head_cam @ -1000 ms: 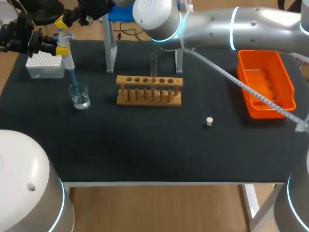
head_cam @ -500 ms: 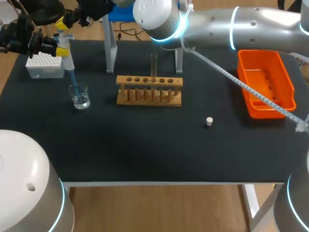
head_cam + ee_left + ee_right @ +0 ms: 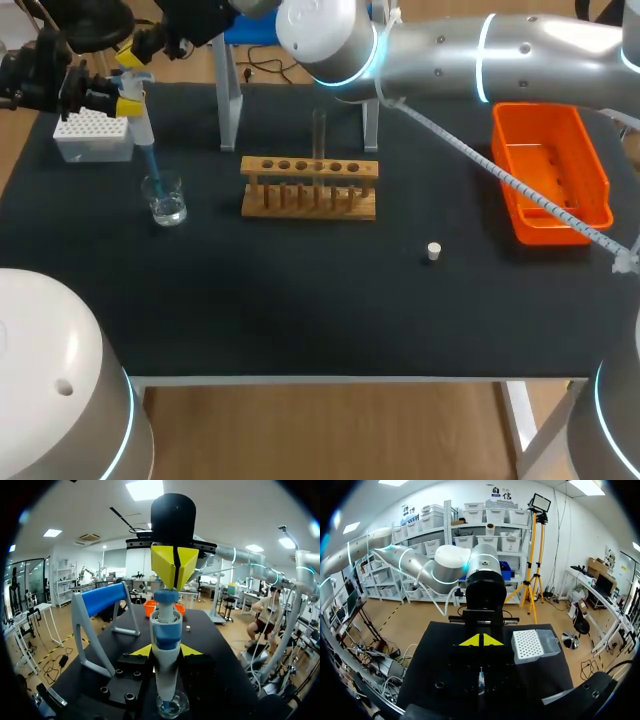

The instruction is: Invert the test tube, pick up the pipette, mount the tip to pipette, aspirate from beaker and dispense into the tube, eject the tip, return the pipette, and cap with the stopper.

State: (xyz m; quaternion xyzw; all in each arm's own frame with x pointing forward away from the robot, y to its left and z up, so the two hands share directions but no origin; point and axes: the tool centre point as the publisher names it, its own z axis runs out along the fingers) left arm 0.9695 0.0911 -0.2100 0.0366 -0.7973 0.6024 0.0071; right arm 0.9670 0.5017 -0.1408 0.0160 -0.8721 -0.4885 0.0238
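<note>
Pipette [image 3: 166, 630] clamped in left gripper [image 3: 165, 651], right gripper [image 3: 174, 566] closed atop.

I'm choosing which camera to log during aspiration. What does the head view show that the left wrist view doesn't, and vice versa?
Only the head view: the wooden test tube rack with the clear glass test tube standing in it, and the white pipette tip box. Only the left wrist view: how the right gripper, fingers together, meets the top of the white and blue pipette. Both: that pipette reaching into the clear glass beaker, the orange plastic tray, the small white stopper.
</note>
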